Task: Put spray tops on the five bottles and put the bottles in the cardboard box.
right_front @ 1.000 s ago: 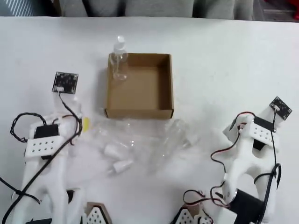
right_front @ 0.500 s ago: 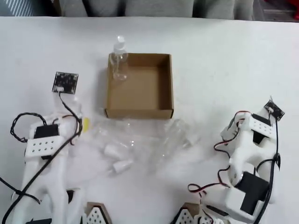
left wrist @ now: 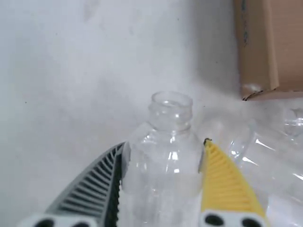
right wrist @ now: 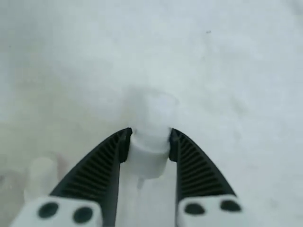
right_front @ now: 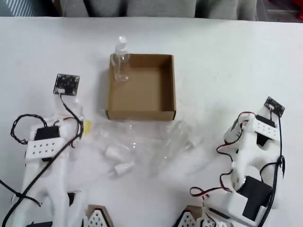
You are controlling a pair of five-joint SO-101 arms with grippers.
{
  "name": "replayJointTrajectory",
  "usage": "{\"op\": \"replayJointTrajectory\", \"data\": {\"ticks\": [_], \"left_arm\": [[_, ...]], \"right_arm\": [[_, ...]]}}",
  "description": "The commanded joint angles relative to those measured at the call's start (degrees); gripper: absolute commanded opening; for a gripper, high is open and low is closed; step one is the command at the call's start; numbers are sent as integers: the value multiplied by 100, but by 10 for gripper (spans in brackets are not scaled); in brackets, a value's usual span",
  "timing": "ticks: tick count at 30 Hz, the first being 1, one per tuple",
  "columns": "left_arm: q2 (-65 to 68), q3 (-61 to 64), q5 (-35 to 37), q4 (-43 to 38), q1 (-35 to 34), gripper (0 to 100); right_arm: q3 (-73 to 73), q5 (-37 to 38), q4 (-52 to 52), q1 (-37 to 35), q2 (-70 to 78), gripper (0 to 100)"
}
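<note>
The left gripper (left wrist: pixel 163 144) is clamped on an uncapped clear bottle (left wrist: pixel 171 111), near a front corner of the cardboard box (right_front: pixel 141 114). The right gripper (right wrist: pixel 149 134) pinches a white spray top (right wrist: pixel 151 111) over the table (right_front: pixel 227 56). A capped bottle (right_front: pixel 121 59) stands inside the box, at its far corner.

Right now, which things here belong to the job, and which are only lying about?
Job: cardboard box; capped bottle at its far left corner; open bottle in left end effector; spray top in right end effector; loose bottles and loose spray tops on the table.
Just lying about: the arms' cables.
</note>
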Motion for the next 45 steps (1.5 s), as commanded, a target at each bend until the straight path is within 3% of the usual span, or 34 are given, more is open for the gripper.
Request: {"op": "replayJointTrajectory", "data": {"ticks": [1,7,16,23,30,41,45], "left_arm": [[-110,-26,-79,53,-13,24],[-110,-26,-70,53,-13,24],[-145,-70,18,0,136,24],[-163,-677,818,316,585,23],[-840,-1415,993,791,919,23],[-3152,-1345,1407,738,2316,24],[-3670,-774,1407,9,2800,24]], "right_arm": [[-237,475,-22,-119,-470,19],[-246,1327,-84,-330,-1560,19],[-97,2435,-171,-1305,-3591,20],[642,2444,-215,-2158,-5305,20],[695,2444,-1086,-2264,-6862,20],[695,2444,-2730,-2273,-7679,20],[695,2444,-3609,-2545,-7758,20]]}}
